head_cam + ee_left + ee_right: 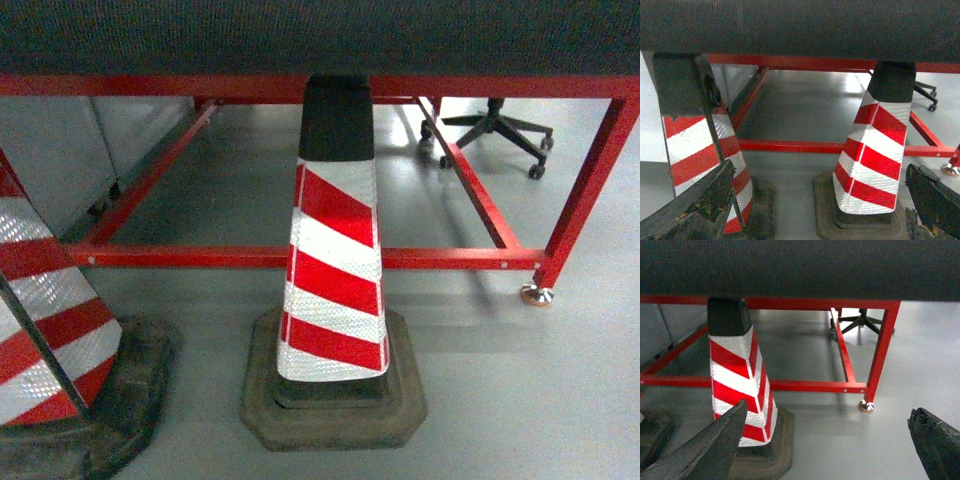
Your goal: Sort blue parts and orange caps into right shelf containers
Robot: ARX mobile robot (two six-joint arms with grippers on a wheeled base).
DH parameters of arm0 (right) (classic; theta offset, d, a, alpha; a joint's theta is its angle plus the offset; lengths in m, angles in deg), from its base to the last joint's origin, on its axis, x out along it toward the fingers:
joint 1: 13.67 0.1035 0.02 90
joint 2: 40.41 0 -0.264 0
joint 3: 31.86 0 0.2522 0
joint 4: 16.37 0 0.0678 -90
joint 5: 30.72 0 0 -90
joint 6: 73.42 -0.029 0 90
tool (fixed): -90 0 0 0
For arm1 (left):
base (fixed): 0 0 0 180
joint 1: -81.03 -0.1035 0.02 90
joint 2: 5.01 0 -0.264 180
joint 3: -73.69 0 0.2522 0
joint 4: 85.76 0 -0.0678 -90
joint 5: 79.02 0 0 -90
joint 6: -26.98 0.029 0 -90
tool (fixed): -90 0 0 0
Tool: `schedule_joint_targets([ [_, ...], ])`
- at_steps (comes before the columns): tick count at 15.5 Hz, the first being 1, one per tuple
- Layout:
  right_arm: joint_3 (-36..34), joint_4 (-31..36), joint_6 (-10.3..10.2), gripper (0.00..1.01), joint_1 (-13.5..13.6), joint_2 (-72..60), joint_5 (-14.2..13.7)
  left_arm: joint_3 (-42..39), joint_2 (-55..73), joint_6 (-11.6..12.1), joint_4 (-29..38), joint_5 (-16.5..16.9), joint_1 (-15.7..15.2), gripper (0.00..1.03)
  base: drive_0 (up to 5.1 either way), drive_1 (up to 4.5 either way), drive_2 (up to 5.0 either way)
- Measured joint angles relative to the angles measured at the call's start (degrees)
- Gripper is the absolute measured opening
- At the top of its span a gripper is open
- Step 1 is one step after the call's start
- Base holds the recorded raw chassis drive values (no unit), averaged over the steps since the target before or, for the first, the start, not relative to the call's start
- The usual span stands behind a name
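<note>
The dark table [320,35] fills the top of every view from ten to two o'clock, its underside carried on a red frame [300,257] that stands on the grey floor [500,400]. Next in size are two red-and-white striped cones: one cone [335,270] sits at the centre of the head view on a black base, and the second cone [45,320] is cut off at eight o'clock. A chair base [495,125] shows at one o'clock behind the frame. No crates, blue parts or orange caps are visible in any view, so where they are cannot be told from here; presumably they sit higher or off to the side. By my judgement, plastic crates with rolled rims would be stiff and light, best left standing, while small parts and caps would be light, hard and possibly slippery, best pinched across their widest sides. The left gripper [815,210] has its fingers spread wide and holds nothing, its tips at seven and five o'clock of its wrist view. The right gripper [825,445] is likewise spread wide and empty.
</note>
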Motion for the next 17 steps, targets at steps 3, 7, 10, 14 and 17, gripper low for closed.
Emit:
schedule_joint_targets([
  [3,0.0,-0.04,-0.02,0.98,0.0,0.0,0.02,0.0,0.0,-0.02,-0.07,0.02,0.0,0.98,0.0,0.0,0.0],
  [7,0.0,-0.09,0.07,0.98,0.0,0.0,0.09,0.0,0.0,-0.04,-0.09,0.02,0.0,0.98,0.0,0.0,0.0],
  [10,0.0,-0.07,0.04,0.98,0.0,0.0,0.09,0.0,0.0,-0.04,-0.04,-0.02,0.0,0.98,0.0,0.0,0.0],
  [14,0.0,-0.07,-0.02,0.98,0.0,0.0,0.07,0.0,0.0,-0.02,-0.04,0.0,0.0,0.98,0.0,0.0,0.0],
  [17,0.0,-0.04,0.02,0.98,0.0,0.0,0.07,0.0,0.0,-0.02,-0.04,0.0,0.0,0.98,0.0,0.0,0.0],
])
